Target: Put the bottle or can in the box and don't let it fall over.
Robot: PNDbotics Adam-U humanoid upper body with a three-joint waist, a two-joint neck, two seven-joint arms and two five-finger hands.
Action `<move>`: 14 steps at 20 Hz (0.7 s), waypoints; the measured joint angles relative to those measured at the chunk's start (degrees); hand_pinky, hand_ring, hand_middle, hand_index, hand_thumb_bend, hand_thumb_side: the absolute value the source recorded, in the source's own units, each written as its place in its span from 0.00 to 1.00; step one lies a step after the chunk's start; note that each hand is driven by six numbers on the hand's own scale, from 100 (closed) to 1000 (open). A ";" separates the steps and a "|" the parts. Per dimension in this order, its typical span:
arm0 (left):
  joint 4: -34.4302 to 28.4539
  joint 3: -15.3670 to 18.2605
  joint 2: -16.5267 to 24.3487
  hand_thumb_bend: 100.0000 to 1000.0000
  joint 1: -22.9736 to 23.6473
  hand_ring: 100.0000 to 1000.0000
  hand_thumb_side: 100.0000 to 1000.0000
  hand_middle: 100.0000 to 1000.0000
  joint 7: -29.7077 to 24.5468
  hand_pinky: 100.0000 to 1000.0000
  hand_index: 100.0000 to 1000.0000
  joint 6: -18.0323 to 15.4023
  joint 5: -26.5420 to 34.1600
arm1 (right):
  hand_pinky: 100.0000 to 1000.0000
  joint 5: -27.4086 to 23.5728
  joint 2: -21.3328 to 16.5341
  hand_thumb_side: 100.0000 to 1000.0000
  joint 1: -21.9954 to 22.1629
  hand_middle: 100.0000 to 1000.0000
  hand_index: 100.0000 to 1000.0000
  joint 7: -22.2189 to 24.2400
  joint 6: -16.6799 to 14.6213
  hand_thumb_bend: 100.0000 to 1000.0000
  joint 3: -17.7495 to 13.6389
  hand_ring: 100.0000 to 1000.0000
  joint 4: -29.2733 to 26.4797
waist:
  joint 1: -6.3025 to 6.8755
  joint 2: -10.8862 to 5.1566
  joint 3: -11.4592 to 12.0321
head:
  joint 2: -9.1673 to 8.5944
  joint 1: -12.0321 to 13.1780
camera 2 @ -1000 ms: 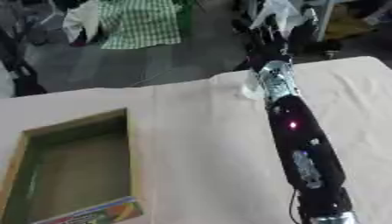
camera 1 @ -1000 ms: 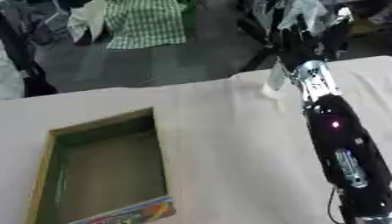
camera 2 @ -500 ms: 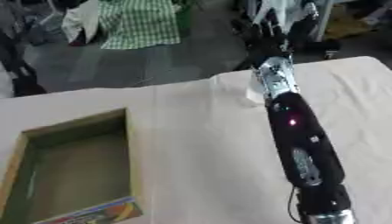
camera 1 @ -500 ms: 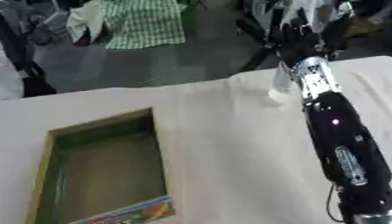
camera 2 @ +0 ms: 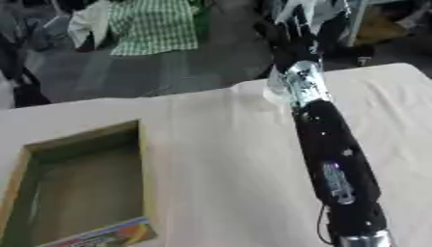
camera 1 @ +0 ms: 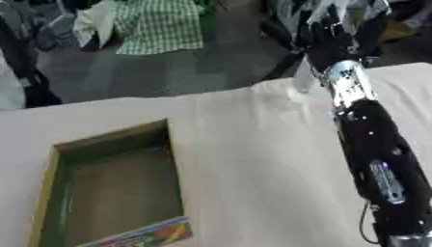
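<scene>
A clear, pale bottle [camera 1: 301,83] hangs from my right hand over the far edge of the white table [camera 1: 245,159]. My right arm stretches from the lower right up to it. The right hand [camera 1: 331,42] is just right of and behind the bottle's top, its fingers straight and pointing away past the table edge, holding the bottle. The arm's silver wrist is close beside the bottle; I cannot tell whether they touch. The box [camera 1: 52,193] lies at the lower left: wooden rim, green empty inside, a coloured label on its near edge. My left hand is out of sight.
Beyond the far table edge there are a grey floor, a checked cloth [camera 1: 156,26] and dark furniture. Bare white tabletop stretches between the box and the arm.
The right hand has risen slightly. The bottle has shifted with the hand and the box has not moved.
</scene>
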 measured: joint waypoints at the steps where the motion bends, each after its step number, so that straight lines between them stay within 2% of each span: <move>1: 0.00 0.00 0.00 0.76 0.00 0.84 0.58 0.78 0.00 0.81 0.79 0.00 0.00 | 0.00 -0.08 0.00 0.85 -0.08 0.15 0.86 0.11 0.08 0.18 0.11 0.00 -0.18 | -0.04 -0.10 -0.01 | 0.01 0.00; 14: 0.00 0.00 0.05 0.76 0.01 0.84 0.58 0.78 -0.01 0.81 0.79 0.02 0.00 | 0.00 -0.25 0.00 0.83 -0.19 0.16 0.86 0.80 0.89 0.15 1.24 0.00 -2.35 | -0.44 -1.65 0.15 | 0.57 0.00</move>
